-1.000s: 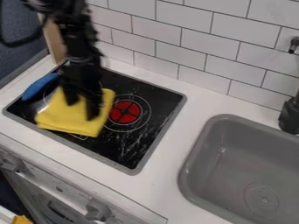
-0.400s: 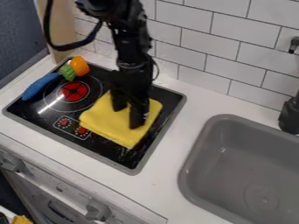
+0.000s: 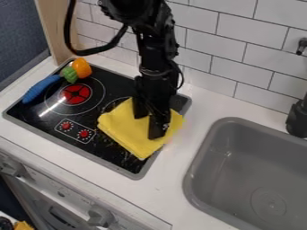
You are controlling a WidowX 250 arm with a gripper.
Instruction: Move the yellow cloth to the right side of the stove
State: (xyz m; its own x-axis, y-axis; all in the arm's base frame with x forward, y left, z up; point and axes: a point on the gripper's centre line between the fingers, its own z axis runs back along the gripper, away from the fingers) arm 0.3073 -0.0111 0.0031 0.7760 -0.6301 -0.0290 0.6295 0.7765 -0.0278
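My black gripper [image 3: 148, 125] hangs down over the right half of the stove, its fingertips on the yellow cloth [image 3: 124, 130]. The folded cloth lies flat across the right burner area of the black stove [image 3: 42, 118], and its right corner reaches over the stove's right edge onto the white counter. Whether the fingers hold the cloth, and how firmly, cannot be made out, as the arm covers part of it.
A blue-handled object [image 3: 39, 88] and an orange and green toy vegetable [image 3: 81, 68] lie at the stove's upper left. The grey sink [image 3: 193, 167] is on the right, with a black faucet [image 3: 297, 117] beside it. A tiled wall [image 3: 207, 42] runs behind.
The gripper and the yellow cloth have moved right across the stove, uncovering the left burner, the printed red knobs and the toy vegetable.
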